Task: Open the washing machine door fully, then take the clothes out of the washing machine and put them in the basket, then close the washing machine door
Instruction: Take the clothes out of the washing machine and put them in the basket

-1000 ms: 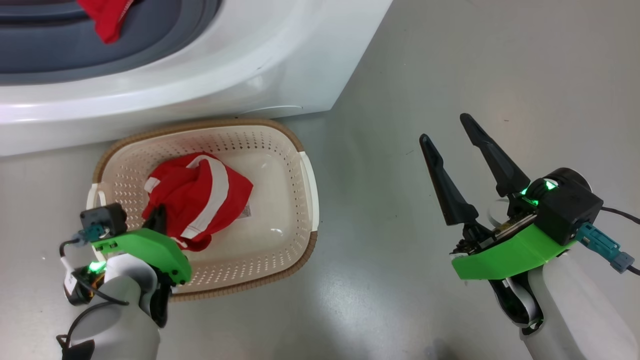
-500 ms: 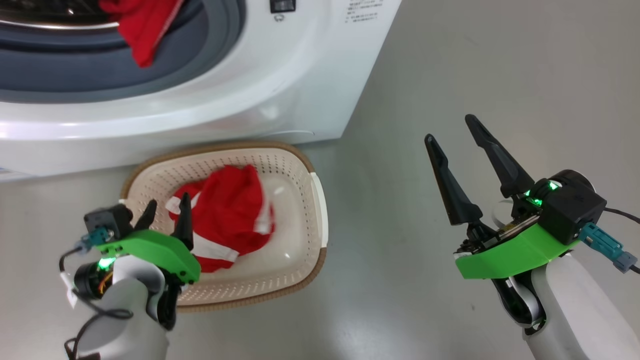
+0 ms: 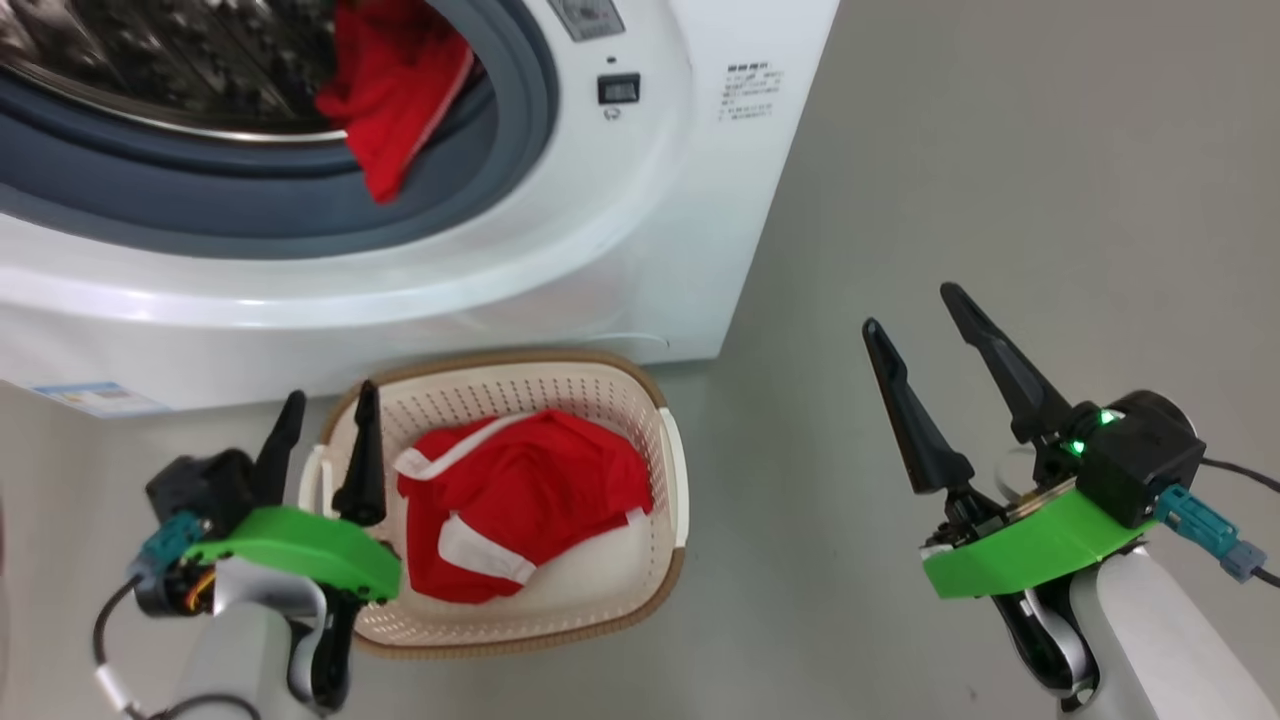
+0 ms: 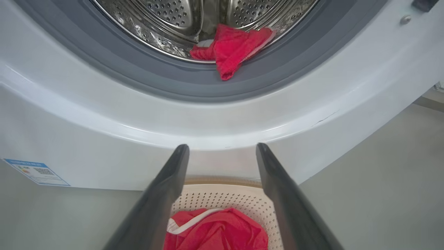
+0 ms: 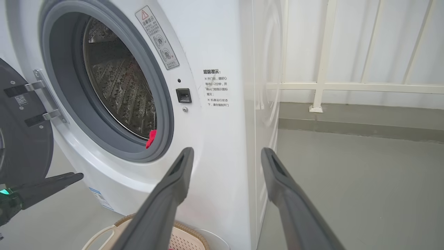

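We are aiming the left gripper [image 3: 328, 400], wide and empty, at the cloth [image 3: 395, 100] hanging over the gasket [image 3: 300, 215], and we are favouring its dangling fold. A second cloth [image 3: 520, 500] is lying in the basket [image 3: 520, 358]. The right gripper [image 3: 910, 310] is gaping idle.

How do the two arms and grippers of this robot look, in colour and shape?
The left gripper and the right gripper each have two long, tapering black fingers on a bright green plastic bracket, above a smooth pale grey forearm. A black box-shaped module sits beside each bracket, with a teal connector and dark cable; the right one shows a green light.
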Controlling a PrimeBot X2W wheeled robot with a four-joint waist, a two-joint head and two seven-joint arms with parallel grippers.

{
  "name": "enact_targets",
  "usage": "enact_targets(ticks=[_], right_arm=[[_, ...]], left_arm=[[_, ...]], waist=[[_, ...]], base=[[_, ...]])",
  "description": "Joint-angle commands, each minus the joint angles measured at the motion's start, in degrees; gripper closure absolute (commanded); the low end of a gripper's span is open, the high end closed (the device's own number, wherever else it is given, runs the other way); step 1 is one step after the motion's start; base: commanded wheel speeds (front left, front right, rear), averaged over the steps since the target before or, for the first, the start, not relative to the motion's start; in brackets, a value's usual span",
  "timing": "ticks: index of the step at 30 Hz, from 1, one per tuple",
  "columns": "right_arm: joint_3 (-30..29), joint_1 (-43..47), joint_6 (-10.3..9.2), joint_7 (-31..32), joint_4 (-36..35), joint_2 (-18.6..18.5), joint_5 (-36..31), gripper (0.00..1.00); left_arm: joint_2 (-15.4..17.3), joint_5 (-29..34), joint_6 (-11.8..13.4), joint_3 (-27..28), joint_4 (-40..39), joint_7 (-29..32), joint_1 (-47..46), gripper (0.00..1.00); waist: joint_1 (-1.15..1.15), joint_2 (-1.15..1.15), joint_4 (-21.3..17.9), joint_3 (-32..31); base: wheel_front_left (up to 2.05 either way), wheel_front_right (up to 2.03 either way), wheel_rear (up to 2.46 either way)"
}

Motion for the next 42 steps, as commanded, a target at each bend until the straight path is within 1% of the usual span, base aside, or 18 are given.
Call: enact_targets(ticks=[1,5,8,15,21,28,34,42], right_arm=[[0.59,1.36,0.36,-0.36,-1.17,-0.47,-0.27,0.00],[0.65,2.38,0.36,-0.36,-1.19,-0.49,-0.11,0.00],[0.53,3.04,0.36,-0.36,-1.35,-0.55,0.07,0.00],[0.01,4.44,0.36,-0.36,-1.41,-0.64,0.30,0.00],[-0.89,6.27,0.36,-0.36,-1.29,-0.51,0.46,0.00],[-1.88,8.28,0.36,-0.36,-1.63,-0.35,0.17,0.00],[-2.56,10.07,0.36,-0.36,-1.93,-0.30,0.01,0.00],[-4.06,12.12,0.36,-0.36,-2.25,0.19,-0.50,0.00]], left_arm=[[1.19,0.25,-0.31,2.36,-3.05,-0.68,2.15,0.00],[1.11,0.66,-0.31,3.33,-8.40,-0.68,4.96,0.00],[1.09,1.26,-0.18,3.64,-13.91,-0.68,7.30,0.00],[1.08,-0.12,0.28,2.33,-17.78,-0.69,10.86,0.00],[1.08,0.57,1.74,2.25,-23.16,-0.69,13.56,0.00],[1.08,3.96,3.20,1.54,-26.18,-0.69,16.80,0.00],[1.07,6.73,3.38,1.23,-28.31,-0.69,19.13,0.00],[1.07,7.82,3.41,1.63,-29.38,-0.69,21.25,0.00]], waist=[[0.00,0.00,1.29,-3.22],[0.00,0.00,1.37,-5.57],[0.00,0.00,1.33,-6.83],[0.00,0.00,1.12,-8.81],[0.00,0.00,0.77,-10.76],[0.00,0.00,0.31,-12.74],[0.00,0.00,0.13,-14.45],[0.00,0.00,0.09,-16.26]], base=[[0.00,0.00,0.00],[0.00,0.00,0.00],[0.00,0.00,0.00],[0.00,0.00,0.00],[0.00,0.00,0.00],[0.00,0.00,0.00],[0.00,0.00,0.00],[0.00,0.00,0.00]])
